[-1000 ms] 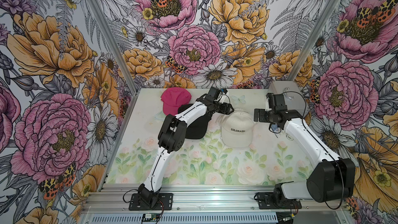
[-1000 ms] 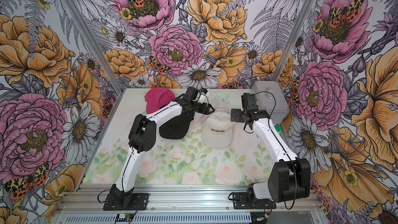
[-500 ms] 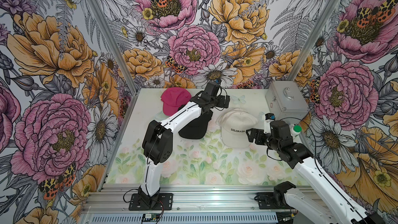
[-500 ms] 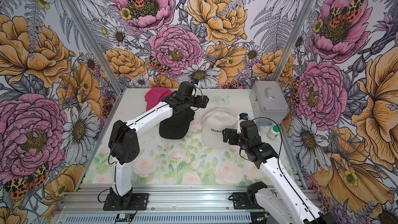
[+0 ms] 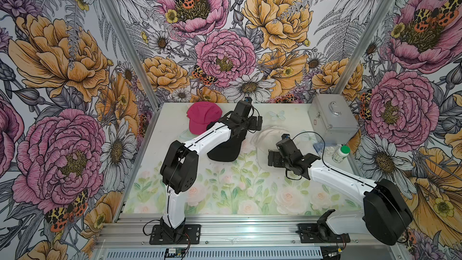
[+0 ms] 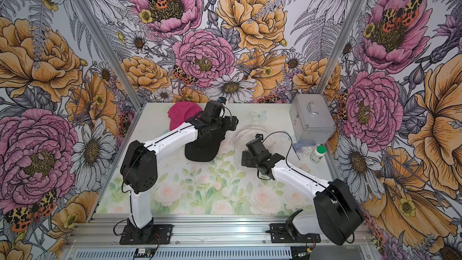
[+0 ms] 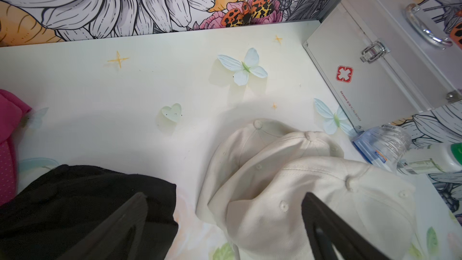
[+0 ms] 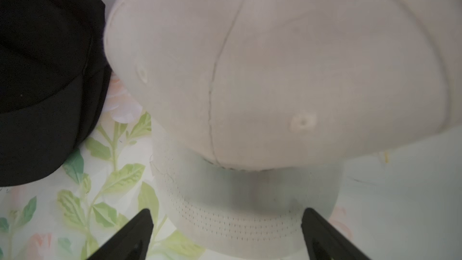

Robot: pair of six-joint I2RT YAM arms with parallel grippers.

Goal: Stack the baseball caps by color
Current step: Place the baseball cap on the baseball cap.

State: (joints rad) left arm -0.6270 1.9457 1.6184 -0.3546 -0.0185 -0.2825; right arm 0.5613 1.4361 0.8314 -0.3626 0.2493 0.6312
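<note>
well, both grippers are empty. the left gripper (image 5: 253, 123) hangs over the far middle of the table (image 5: 225, 191), jaws wide apart. in its wrist view one finger sits over the black caps (image 5: 225, 150) and the other over the cream caps (image 7: 312, 191). the right gripper (image 8: 226, 211) is at the near side of the cream pile, jaws spread wide either side of the top brim, clamped on nothing.

the caps lie in three colour groups. the pink caps (image 5: 202, 117) are far left by the wall, the black pile is just beside them in the middle, and the cream pile is just right of the black. how many sit in the pink and black piles i cannot tell.

risks, as i judge them:
- the cream pile is not square. the left wrist view shows three crown buttons stepped apart, so the crowns overlap rather than nest. a push on the brim could slide the top cap off.
- if the right jaws close here they may catch one brim or several and drag the pile. the cloth looks soft and likely to fold.
- the cream pile lies near the white bottle (image 5: 341, 153) and the clear packet (image 5: 322, 147) by the silver case (image 5: 332, 118). a shove that way could tip the bottle.
- the left finger over the black cloth could snag it on a drop and pull black onto cream.
</note>
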